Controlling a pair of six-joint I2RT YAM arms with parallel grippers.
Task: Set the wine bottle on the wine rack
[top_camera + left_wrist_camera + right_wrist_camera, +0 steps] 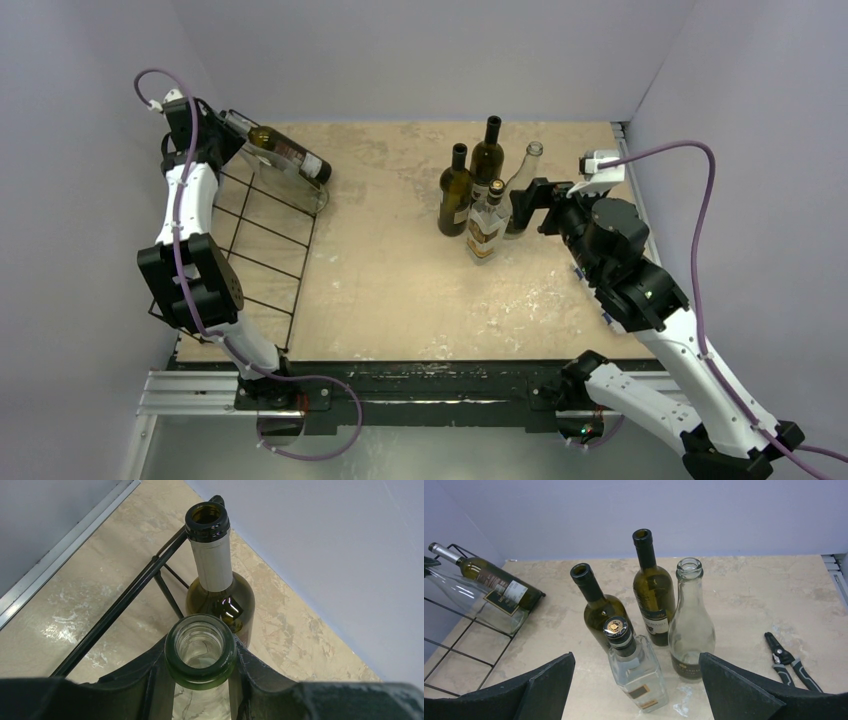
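Clear wine bottle (200,652) lies on its side at the far end of the wine rack (304,280), in the far-left corner of the table, just beside a dark bottle (290,152) that lies the same way. Its long axis runs slantwise across the rack, with the mouth toward the left wall and the base toward the middle of the table. The left gripper (200,680) is closed around the neck just under the lip, so the whole body stretches straight away from the jaws. From these views I cannot tell whether the wires carry its full weight. That line matters for the coming move. As I judge it, the left jaws need only part and draw back along the bottle's axis, toward the wall side, without nudging the neck sideways into the dark bottle. The right gripper (635,680) stands fully open and holds nothing. It faces a cluster of upright bottles (651,595) on the right half of the table, with a tall clear bottle (636,672) nearest its fingers. The right arm is nearer those, and the left arm is nearer the rack.
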